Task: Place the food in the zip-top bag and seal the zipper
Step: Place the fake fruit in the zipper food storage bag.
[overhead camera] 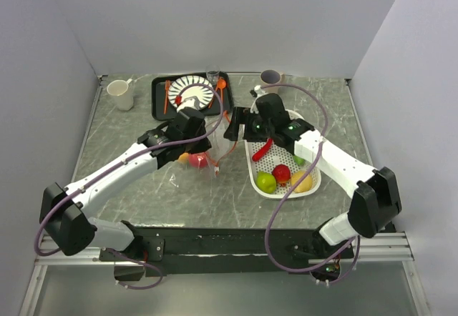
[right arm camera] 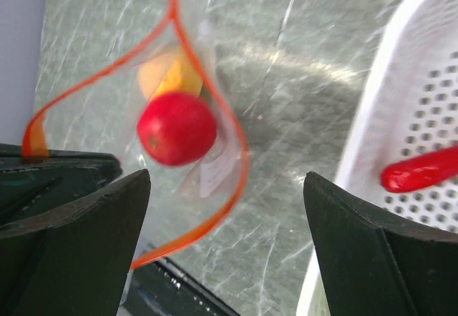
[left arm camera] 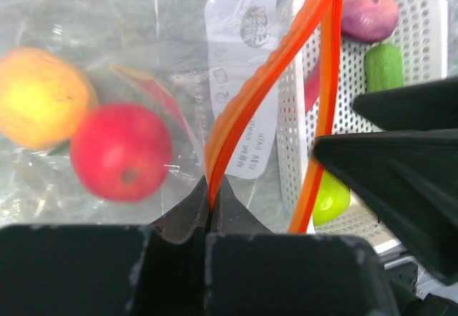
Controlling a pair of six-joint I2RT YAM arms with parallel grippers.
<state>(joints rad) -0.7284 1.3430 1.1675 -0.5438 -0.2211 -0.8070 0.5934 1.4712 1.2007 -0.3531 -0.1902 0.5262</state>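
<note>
**Bag loading, partly complete.** The left claw (left arm camera: 212, 196) is pinched fully closed on one lip of the zipper (left arm camera: 283, 58). It holds up the zip-top bag (right arm camera: 207, 173) so that the mouth gapes as a leaf-shaped loop, centre-left in the right wrist view. The bag stands on the desk (overhead camera: 215, 205) just left of the white basket (right arm camera: 390, 80). Two pieces of food lie inside it: a red apple (right arm camera: 177, 128) and, touching it from behind, an orange fruit (right arm camera: 168, 76). The right claw (right arm camera: 227, 178) hangs above, jaws spread wide and holding nothing.

The remaining food is in the basket, right of centre in the top view: a red chilli (overhead camera: 263, 148), a green apple (overhead camera: 266, 182), a red fruit (overhead camera: 281, 173) and a yellow fruit (overhead camera: 304, 181). The left wrist view adds a purple fruit (left arm camera: 368, 14) and a green cucumber-like piece (left arm camera: 385, 66).

**Key relation.** The basket lies to the frame-right of the open right claw and the bag mouth to its frame-left, with the claw roughly between them. The mouth's long axis runs from upper centre to lower left in the right wrist view. The right arm is nearer the basket and the left is occupied, so the next pick probably falls to the right claw. The chilli, at the basket's near side, appears the closest candidate. The zipper is unsealed.
</note>
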